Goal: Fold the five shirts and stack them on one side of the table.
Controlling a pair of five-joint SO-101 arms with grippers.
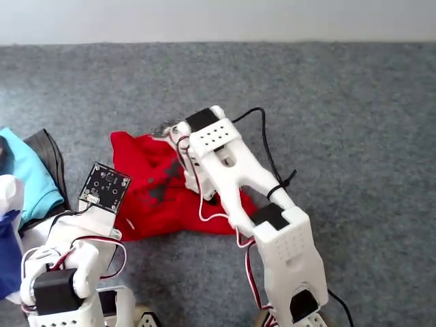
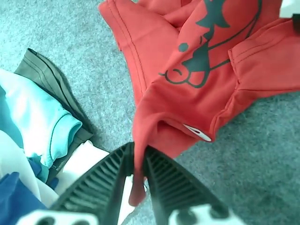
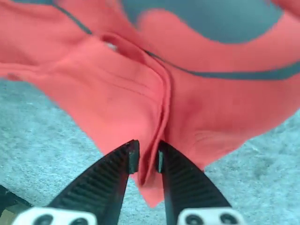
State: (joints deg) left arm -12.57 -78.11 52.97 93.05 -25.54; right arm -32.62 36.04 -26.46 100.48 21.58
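Observation:
A red shirt (image 1: 153,194) with a dark print lies crumpled at the middle of the grey table. My left gripper (image 2: 138,151) is shut on a hanging edge of this red shirt (image 2: 187,70), near its side closest to the pile. My right gripper (image 3: 146,152) is shut on a folded seam of the red shirt (image 3: 206,112), pinching two layers. In the high view the right arm (image 1: 225,157) stretches over the shirt to its far edge, and the left arm (image 1: 102,204) stands at its near left corner.
A pile of shirts sits at the table's left edge: a cyan one (image 1: 30,180), a dark olive one (image 1: 51,153), a blue one (image 1: 8,252) and a white one (image 2: 89,164). Bare grey table (image 1: 354,122) spreads to the right and behind.

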